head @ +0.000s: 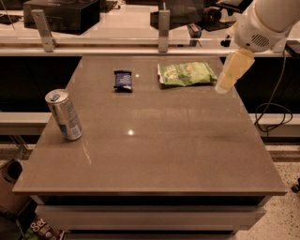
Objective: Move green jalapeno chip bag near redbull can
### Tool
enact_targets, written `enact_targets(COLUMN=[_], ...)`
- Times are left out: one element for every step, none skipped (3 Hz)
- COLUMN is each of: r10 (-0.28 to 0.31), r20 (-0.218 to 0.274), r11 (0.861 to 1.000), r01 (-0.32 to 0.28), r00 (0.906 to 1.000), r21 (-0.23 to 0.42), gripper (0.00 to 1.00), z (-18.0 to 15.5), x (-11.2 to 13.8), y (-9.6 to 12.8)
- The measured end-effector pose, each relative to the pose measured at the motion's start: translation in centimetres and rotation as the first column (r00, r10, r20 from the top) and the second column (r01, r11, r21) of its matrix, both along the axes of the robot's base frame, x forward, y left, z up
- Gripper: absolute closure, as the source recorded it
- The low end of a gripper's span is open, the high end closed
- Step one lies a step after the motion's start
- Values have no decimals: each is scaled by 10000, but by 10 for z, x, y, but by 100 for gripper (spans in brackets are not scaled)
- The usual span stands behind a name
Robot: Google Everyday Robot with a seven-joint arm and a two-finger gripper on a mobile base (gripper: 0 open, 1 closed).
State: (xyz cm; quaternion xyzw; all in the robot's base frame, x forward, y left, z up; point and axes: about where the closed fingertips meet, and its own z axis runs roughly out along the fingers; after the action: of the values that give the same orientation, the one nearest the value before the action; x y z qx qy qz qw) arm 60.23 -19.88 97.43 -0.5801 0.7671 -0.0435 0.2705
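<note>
Over the far right edge of the brown worktop, the cream-coloured tool is seen hanging from a white arm housing that enters from the upper right corner of the view. The tool is slanted downward and to the left, with its tip just beside the right end of the green jalapeno chip bag; no contact between the two can be made out. Whether the tool is apart or together cannot be told from this angle, and nothing is seen held in it. The green jalapeno chip bag is laid flat near the back edge of the worktop, right of centre, with its crinkled face and white lettering turned up. A small dark blue packet is laid flat to the left of the bag, near it but apart from it. The redbull can is stood on its base close to the left edge of the worktop, its pull-tab top visible, well apart from both the bag and the packet. Behind the worktop, a rail carried on two metal posts is seen, with a black box beyond it. A black cable is hung in a loop off the right side.
</note>
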Motion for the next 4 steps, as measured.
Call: enact_targets(r10=[-178, -241, -193, -290], r20=[177, 173, 15, -202], r11=[9984, 9940, 9873, 9777], r01=[168, 221, 188, 326], r00=[9997, 9996, 9998, 9994], r21=[538, 1068, 1575, 2074], gripper=[0, 0, 0, 0], z=[-17, -32, -47, -65], x=[35, 67, 94, 117], y=[5, 9, 20, 32])
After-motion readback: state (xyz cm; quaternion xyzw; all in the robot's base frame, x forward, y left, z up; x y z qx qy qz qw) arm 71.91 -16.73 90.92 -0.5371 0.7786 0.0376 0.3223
